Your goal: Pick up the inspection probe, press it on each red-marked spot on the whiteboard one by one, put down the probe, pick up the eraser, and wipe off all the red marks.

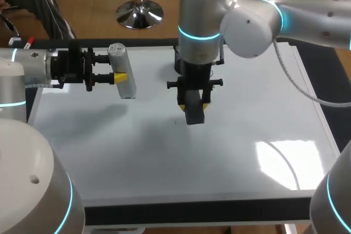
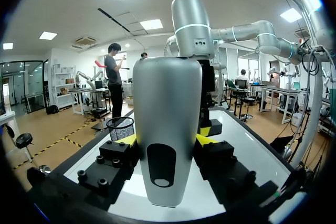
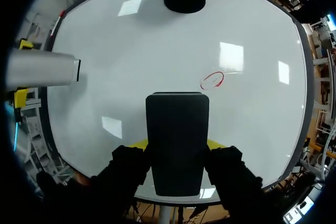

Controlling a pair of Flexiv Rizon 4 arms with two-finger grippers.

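1. Head view: my right gripper hung over the middle of the whiteboard, fingers pinching the black eraser. I could not spot a red mark from here. My left gripper sat at the board's left edge, clamped on the silver probe — not put down.
2. Left wrist view: both yellow tips pressed the probe from either side, upright between them. I judged that arm best kept well away from the wipe.
3. Right wrist view: the eraser sat square in my grip, and one red ring lay just ahead of it, slightly aside. To wipe well, I reckoned — lower the pad flat, slide it forward over the whole ring, and keep the pressure even.
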